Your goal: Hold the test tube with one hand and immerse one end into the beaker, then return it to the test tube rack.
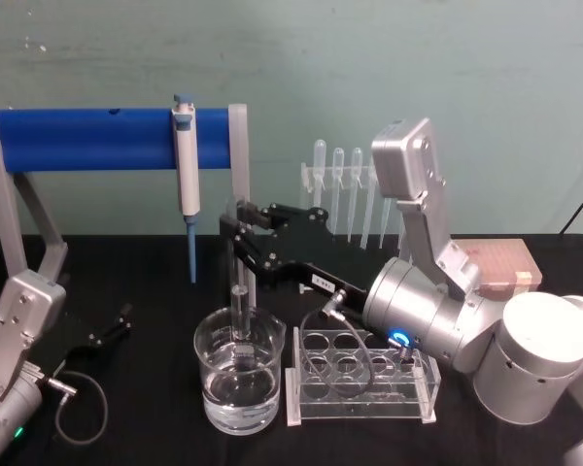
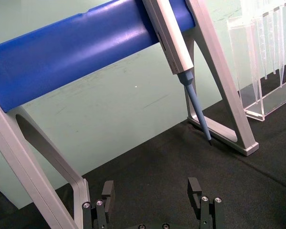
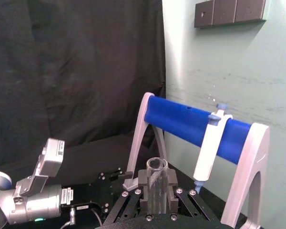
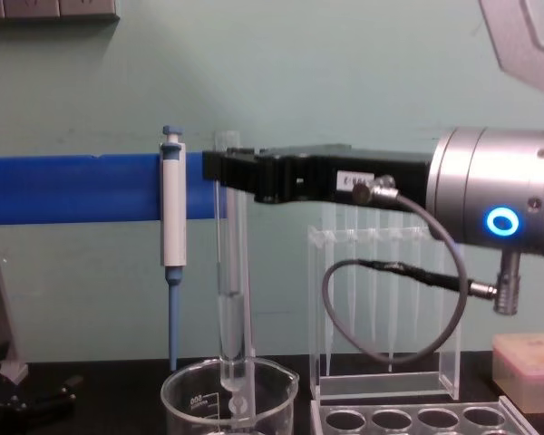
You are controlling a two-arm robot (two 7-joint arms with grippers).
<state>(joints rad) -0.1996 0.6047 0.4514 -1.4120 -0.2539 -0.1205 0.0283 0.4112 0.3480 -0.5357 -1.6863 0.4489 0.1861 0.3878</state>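
The test tube (image 1: 240, 301) hangs upright with my right gripper (image 1: 239, 236) shut on it near its open rim (image 3: 157, 166). Its round lower end is inside the beaker (image 1: 239, 381), which holds water; whether the tip touches the water I cannot tell. From the chest the test tube (image 4: 229, 272) drops from the right gripper (image 4: 223, 170) past the rim of the beaker (image 4: 195, 399). The fingers (image 3: 144, 183) clamp the glass on both sides. My left gripper (image 1: 112, 330) rests open at the table's left, its fingers (image 2: 107, 191) apart with nothing between.
A blue bar on a grey stand (image 1: 87, 139) carries a hanging pipettor (image 1: 187, 160) just behind the beaker. A clear plastic rack with round holes (image 1: 364, 374) sits right of the beaker. Thin pipettes (image 1: 345, 184) stand behind it, and a pink box (image 1: 505, 262) is at the right.
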